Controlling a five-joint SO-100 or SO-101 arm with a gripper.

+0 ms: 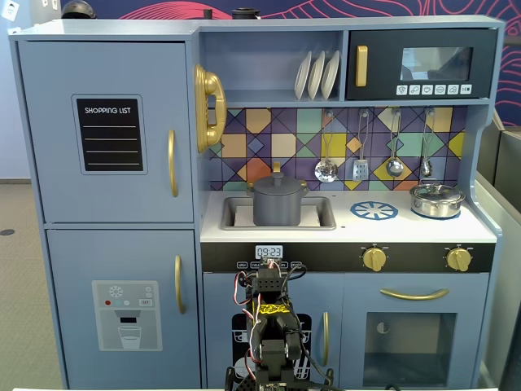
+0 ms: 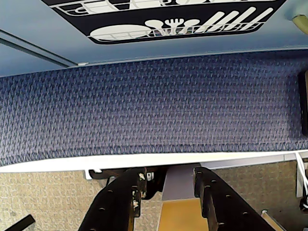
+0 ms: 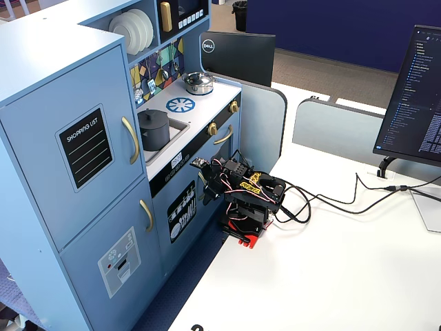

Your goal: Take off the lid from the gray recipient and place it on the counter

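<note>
Arm is folded low on the white table, in front of the toy kitchen. Gripper (image 2: 166,185) empty, fingers spread a little with nothing between them; the wrist view shows blue carpet and the cabinet door below.

The lid (image 1: 278,184) sits closed on the gray recipient (image 1: 278,207), which stands in the sink recess at the left of the counter (image 1: 342,229) in a fixed view. Nothing started yet; the step in hand is the reach.

To do it well: raise the arm above the counter's front edge first, then come down on the lid's central knob from above and pinch it square. Knob is small, and I can't quite judge its shape from here. Lift straight up so the pot isn't dragged.

Room: the shelf and hanging utensils (image 1: 374,147) limit height behind. The sink rim sits close around the pot. Open counter lies to the right, around the burner circle (image 1: 374,210); the steel pot (image 1: 436,199) takes the far right corner, so set down short of it.
</note>
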